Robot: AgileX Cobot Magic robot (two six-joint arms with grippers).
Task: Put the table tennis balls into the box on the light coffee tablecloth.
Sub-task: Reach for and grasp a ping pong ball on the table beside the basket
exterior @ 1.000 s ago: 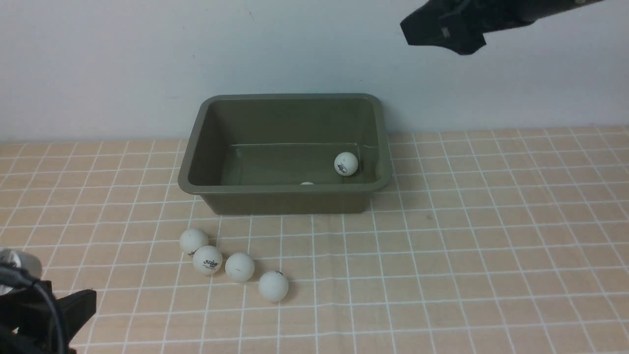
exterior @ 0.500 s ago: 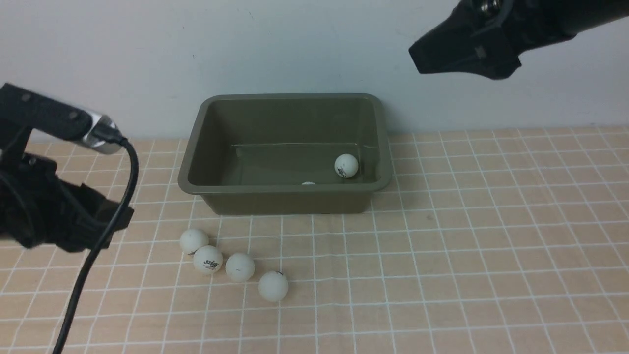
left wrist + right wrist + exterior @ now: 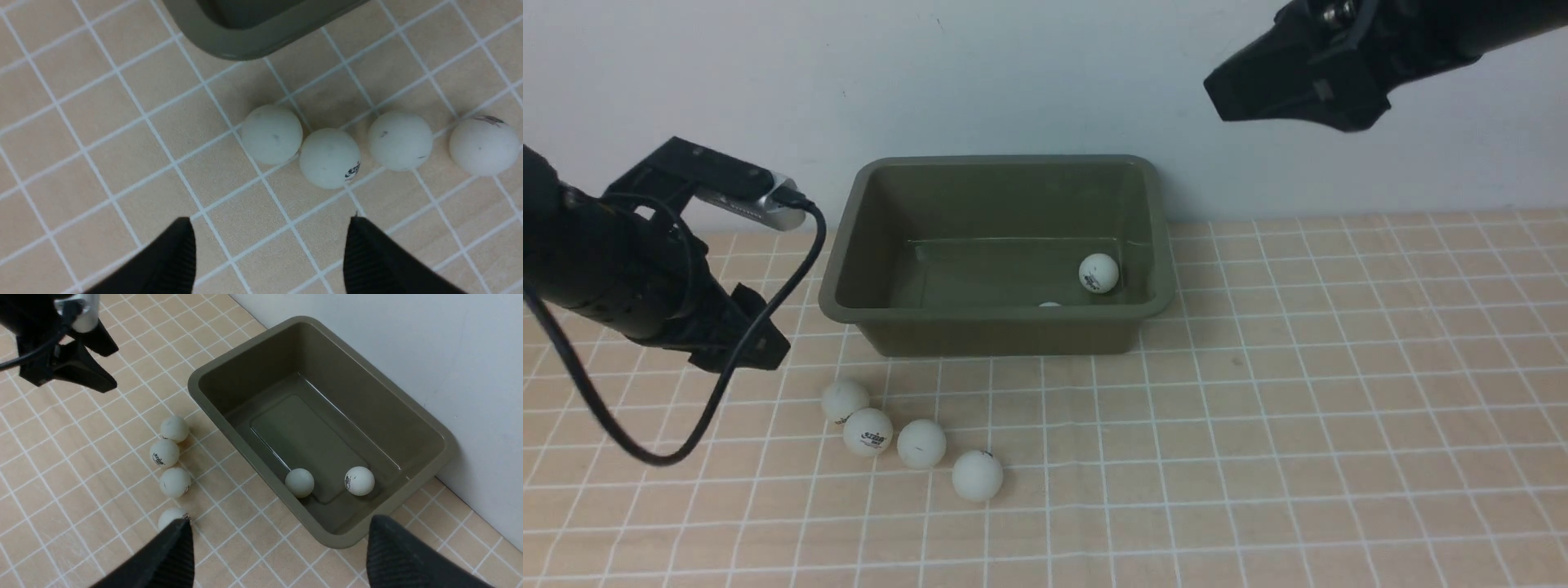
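Observation:
Several white table tennis balls (image 3: 921, 443) lie in a curved row on the light coffee tablecloth (image 3: 1339, 408), just in front of the olive-green box (image 3: 996, 333). Two more balls rest inside the box: one near its right wall (image 3: 1098, 272), one mostly hidden behind the front wall (image 3: 1049, 305). My left gripper (image 3: 764, 351) hovers left of the row, open and empty. In the left wrist view its fingertips (image 3: 186, 241) stand wide apart, short of the nearest ball (image 3: 271, 134). My right gripper (image 3: 1229, 90) hangs high above the box's right end, open and empty; its wrist view shows both balls in the box (image 3: 299, 482).
A pale wall (image 3: 768, 82) rises directly behind the box. A black cable (image 3: 727, 367) loops down from the left wrist camera. Gridded cloth stretches to the right of the box and in front of the balls.
My left arm has swung up from the lower left corner toward the row of balls. The right arm has shifted slightly lower and right. The half-hidden ball in the box has rolled a little right.

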